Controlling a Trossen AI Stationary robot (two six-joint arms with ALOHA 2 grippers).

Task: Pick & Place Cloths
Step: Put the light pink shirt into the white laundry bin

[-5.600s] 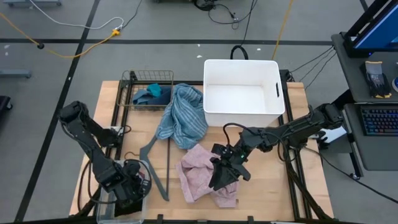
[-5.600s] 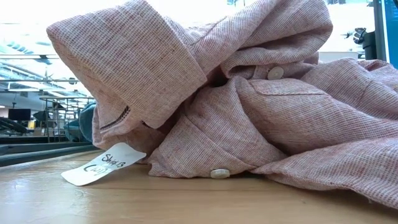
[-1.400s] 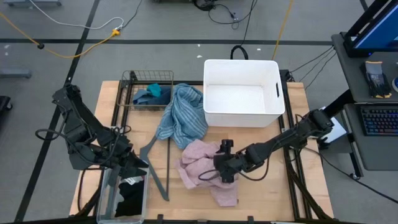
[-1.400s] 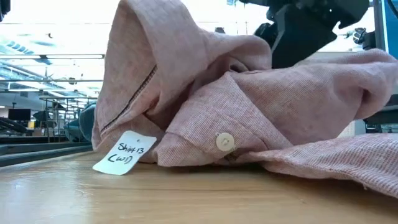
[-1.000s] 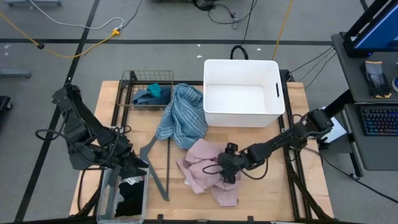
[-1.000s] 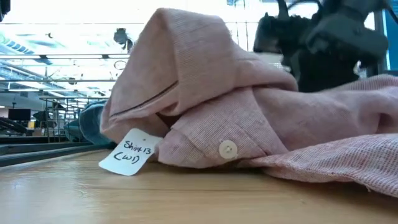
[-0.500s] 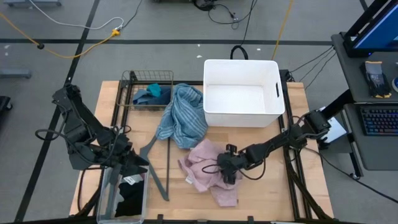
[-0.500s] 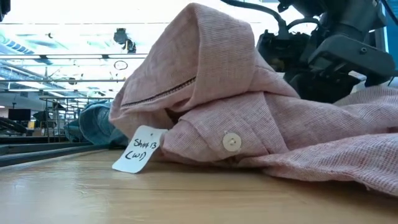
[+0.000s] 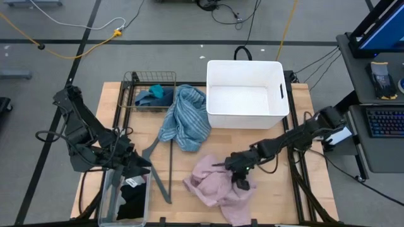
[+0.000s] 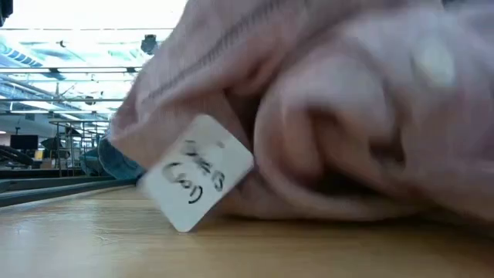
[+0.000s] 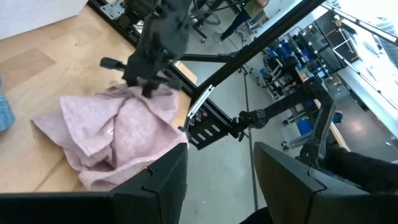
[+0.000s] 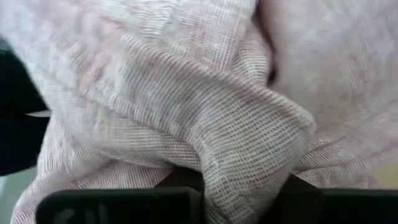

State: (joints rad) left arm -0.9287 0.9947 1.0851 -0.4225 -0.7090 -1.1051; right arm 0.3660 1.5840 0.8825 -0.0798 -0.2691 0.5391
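The pink cloth [image 9: 214, 189] lies crumpled on the table's near middle, and its white tag [image 10: 197, 181] shows in the low view. My right gripper [image 9: 240, 181] stands on the cloth's right part, shut on it. My left gripper [image 9: 136, 167] hangs open over a clear bin holding the black shorts [image 9: 131, 197]; its fingers [image 11: 165, 177] show apart in the left wrist view. The blue-striped towel [image 9: 186, 116] rests partly on a wire basket's rim, partly on the table. A teal piece [image 9: 151, 96] lies in that basket. My right gripper pinches a bunched fold of the pink cloth [image 12: 249, 143] between its two fingers [image 12: 292, 190], on the cloth's right part. It comes from above, slanting from the table's right. The fold is raised at the gripper [image 11: 149, 84]; the rest of the cloth lies slack on the table.
A white tub [image 9: 246, 94] stands at the far middle. The wire basket [image 9: 150, 94] is at the far left, a grey hanger [image 9: 158, 167] lies between the arms, and the clear bin [image 9: 123, 202] sits at the near left corner.
My right gripper has come down and shut on the pink cloth. The cloth has been dragged along toward the near edge, closer to the low camera; its shape has spread nearward and its tag has swung up.
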